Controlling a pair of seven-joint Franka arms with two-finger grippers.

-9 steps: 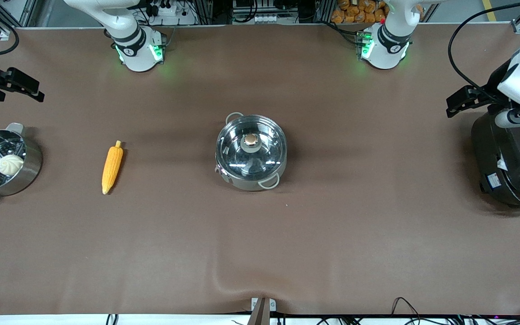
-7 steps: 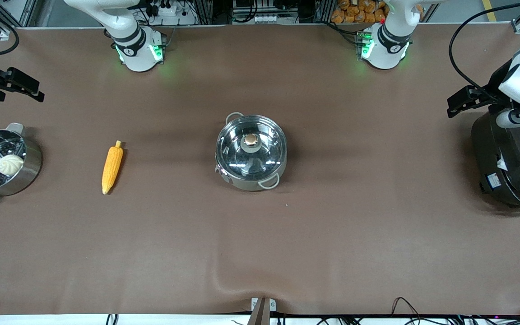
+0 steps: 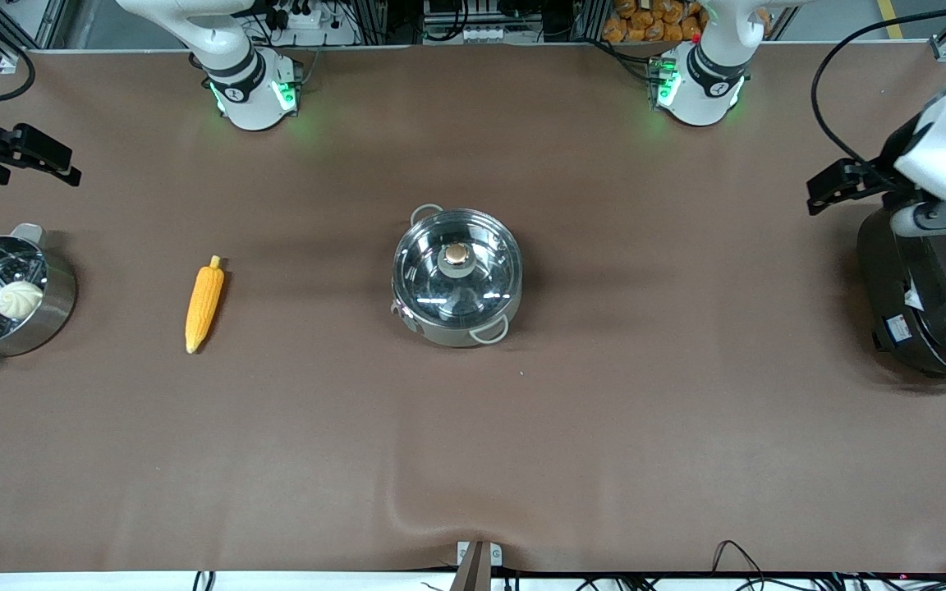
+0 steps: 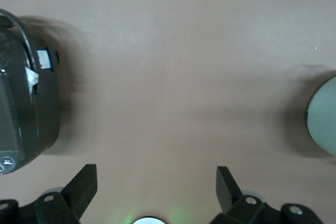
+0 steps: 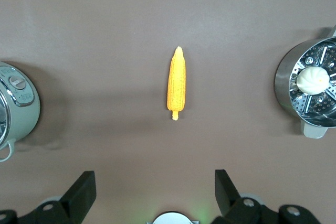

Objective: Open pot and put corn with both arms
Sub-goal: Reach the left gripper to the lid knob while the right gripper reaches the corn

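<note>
The steel pot (image 3: 456,277) stands mid-table with its glass lid on and the copper knob (image 3: 457,254) on top. The corn (image 3: 204,304) lies on the table toward the right arm's end, between the pot and the steamer pot. My right gripper (image 3: 62,168) hangs open and empty over the table near the steamer pot; its wrist view (image 5: 155,182) shows the corn (image 5: 177,83) and the pot's edge (image 5: 16,103). My left gripper (image 3: 819,195) hangs open and empty over the table beside the rice cooker; its wrist view (image 4: 156,179) shows the pot's edge (image 4: 324,116).
A steel steamer pot (image 3: 54,304) with a white bun (image 3: 20,299) stands at the right arm's end. A big black rice cooker (image 3: 933,304) stands at the left arm's end. The brown mat has a raised wrinkle (image 3: 407,509) near the front edge.
The left arm's hand has shifted slightly over the rice cooker's edge. The right arm, the pot and the corn have not moved.
</note>
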